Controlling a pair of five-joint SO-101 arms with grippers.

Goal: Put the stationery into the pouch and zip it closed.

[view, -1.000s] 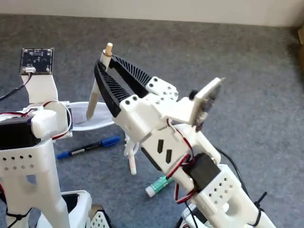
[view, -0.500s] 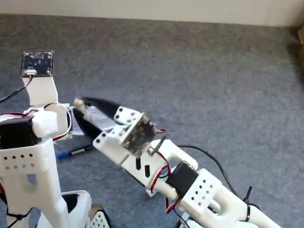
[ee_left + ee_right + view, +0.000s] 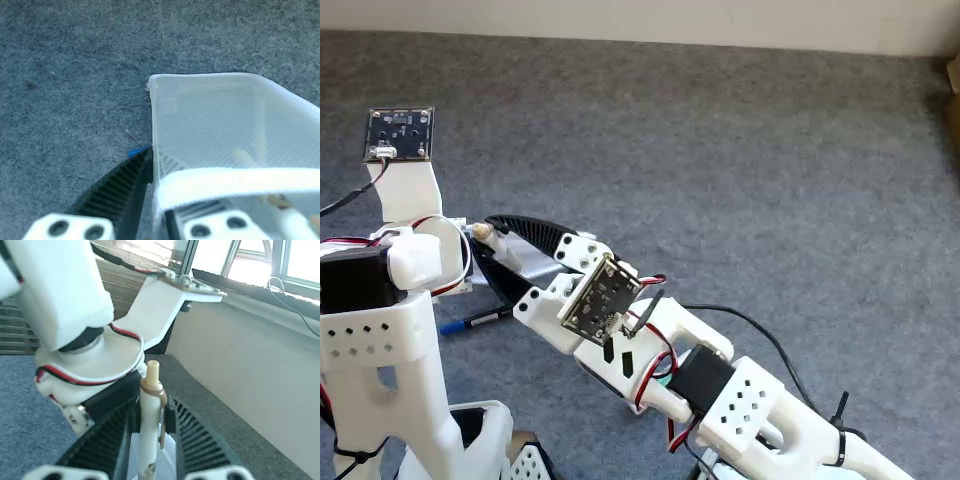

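White mesh pouch [image 3: 215, 120], mouth open, rim pinched in left gripper [image 3: 155, 200]; pale sticks visible through the mesh. White pen [image 3: 149, 432] with tan end, clamped between the jaws of right gripper [image 3: 150, 404], over the pouch. Blue marker [image 3: 472, 321] flat just beside the pouch.

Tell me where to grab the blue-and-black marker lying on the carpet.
Probably the exposed black barrel of the marker, coming straight down and closing across its narrow width: it lies flat on the carpet, and its other end is hidden under an arm.
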